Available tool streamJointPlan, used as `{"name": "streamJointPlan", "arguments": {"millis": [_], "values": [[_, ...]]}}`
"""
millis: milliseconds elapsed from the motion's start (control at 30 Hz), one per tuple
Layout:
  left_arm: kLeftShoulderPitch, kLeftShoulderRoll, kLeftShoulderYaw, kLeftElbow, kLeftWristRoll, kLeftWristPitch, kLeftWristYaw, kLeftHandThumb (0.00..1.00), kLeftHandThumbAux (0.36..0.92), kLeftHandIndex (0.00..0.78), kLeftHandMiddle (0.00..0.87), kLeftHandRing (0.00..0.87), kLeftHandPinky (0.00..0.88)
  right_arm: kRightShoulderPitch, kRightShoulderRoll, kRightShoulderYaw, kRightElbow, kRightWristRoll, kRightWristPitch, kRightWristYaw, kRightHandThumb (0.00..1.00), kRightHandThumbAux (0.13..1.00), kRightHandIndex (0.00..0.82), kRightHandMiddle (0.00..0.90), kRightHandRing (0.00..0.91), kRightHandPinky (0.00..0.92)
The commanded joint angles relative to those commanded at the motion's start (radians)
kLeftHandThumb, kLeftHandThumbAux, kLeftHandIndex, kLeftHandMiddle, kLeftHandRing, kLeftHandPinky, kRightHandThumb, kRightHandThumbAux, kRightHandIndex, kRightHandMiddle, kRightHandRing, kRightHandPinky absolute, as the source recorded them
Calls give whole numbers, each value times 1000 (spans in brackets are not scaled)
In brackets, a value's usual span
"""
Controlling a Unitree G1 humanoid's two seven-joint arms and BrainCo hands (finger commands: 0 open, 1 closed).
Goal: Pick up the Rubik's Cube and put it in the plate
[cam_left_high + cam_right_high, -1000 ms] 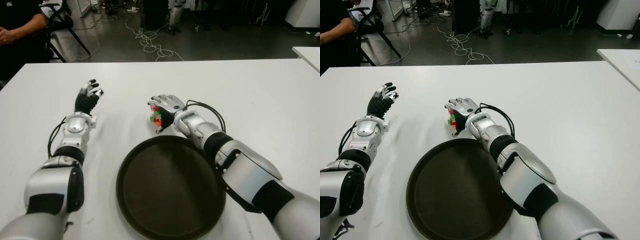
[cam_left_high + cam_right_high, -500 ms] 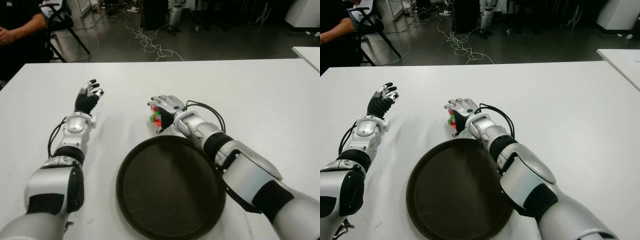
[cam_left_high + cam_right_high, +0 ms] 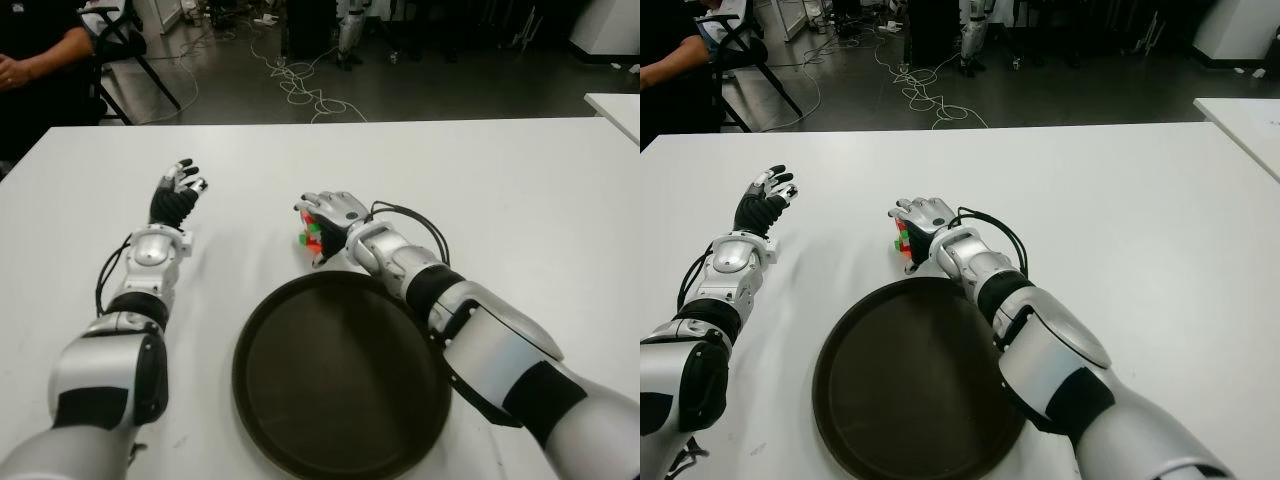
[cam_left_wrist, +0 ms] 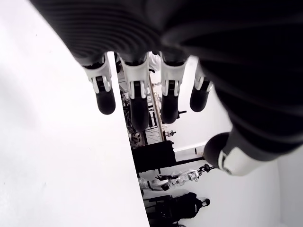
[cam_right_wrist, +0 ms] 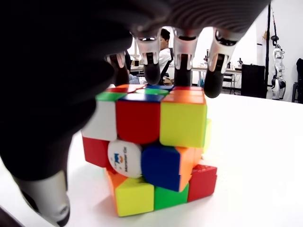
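Little has shifted since the earlier frames: right hand (image 3: pixel 330 212) remains arched over the Rubik's Cube (image 5: pixel 149 146), fingers (image 5: pixel 181 61) draped past its top face, but no closed grip is visible. Cube sits on the white table (image 3: pixel 520 190) just beyond the rim of the dark plate (image 3: pixel 340 375), no long axis, layers twisted out of line; the right wrist view shows its scrambled faces and white logo sticker, while the eye views show only slivers of colour. Left hand (image 3: pixel 175 192) open, well left of the cube.
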Motion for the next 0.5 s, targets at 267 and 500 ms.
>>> {"name": "streamJointPlan", "arguments": {"millis": [267, 500], "values": [[3, -1, 3, -1, -3, -6, -2, 141, 561, 86, 160, 142, 116, -1, -3, -1, -2, 1, -6, 3, 0, 734, 63, 77, 105, 179], [3, 1, 4, -1, -4, -4, -1, 138, 557, 72, 149, 133, 105, 2, -5, 0, -3, -1, -7, -4, 0, 748, 95, 109, 149, 231]]}}
